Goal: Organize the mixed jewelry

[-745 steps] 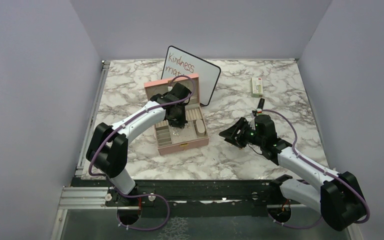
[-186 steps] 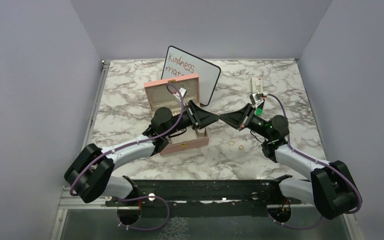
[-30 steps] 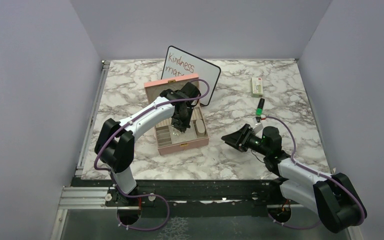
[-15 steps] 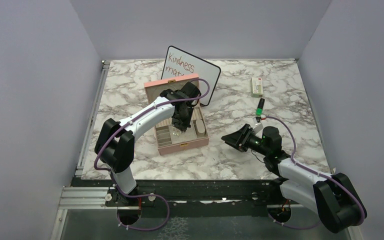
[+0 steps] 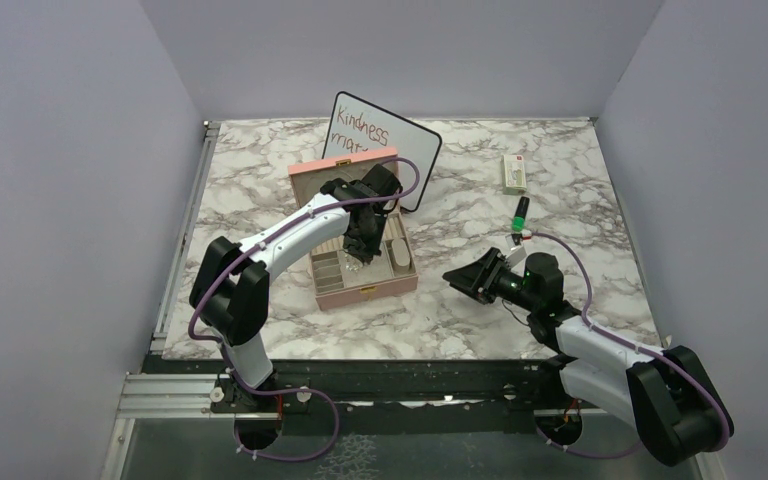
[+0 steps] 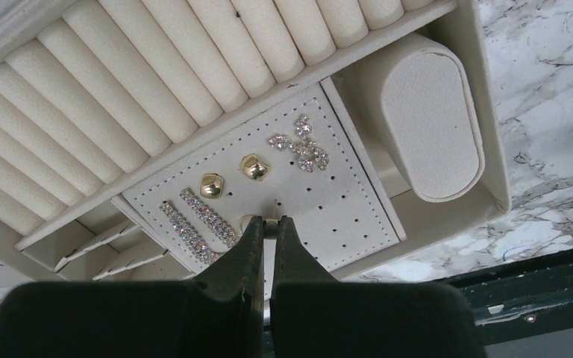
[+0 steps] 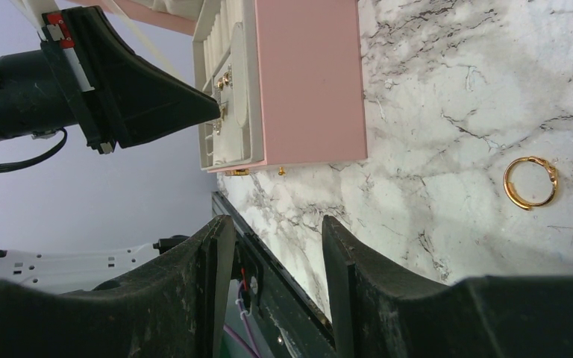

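Observation:
The open pink box [image 5: 365, 290] stands mid-table. My left gripper [image 5: 357, 250] reaches down into it. In the left wrist view it [image 6: 271, 221] is shut on a tiny gold earring, tips right at the white perforated pad [image 6: 343, 216]. That pad holds two gold studs [image 6: 252, 166], two crystal bars [image 6: 198, 220] and a crystal butterfly piece [image 6: 302, 145]. My right gripper [image 5: 457, 275] is open and empty, low over the marble right of the box. In the right wrist view [image 7: 276, 224] a gold ring [image 7: 530, 182] lies on the marble near the box [image 7: 310, 82].
A whiteboard [image 5: 400, 150] with red writing leans behind the box lid. A small white-green packet [image 5: 513, 173] lies at the back right. Inside the box are cream ring rolls [image 6: 157, 82] and an oval cushion [image 6: 433, 119]. The table's front rail is near my right gripper.
Six seconds ago my two grippers met tip to tip right of the box; since then the left has gone back into the box. Over the last second nothing has visibly moved.

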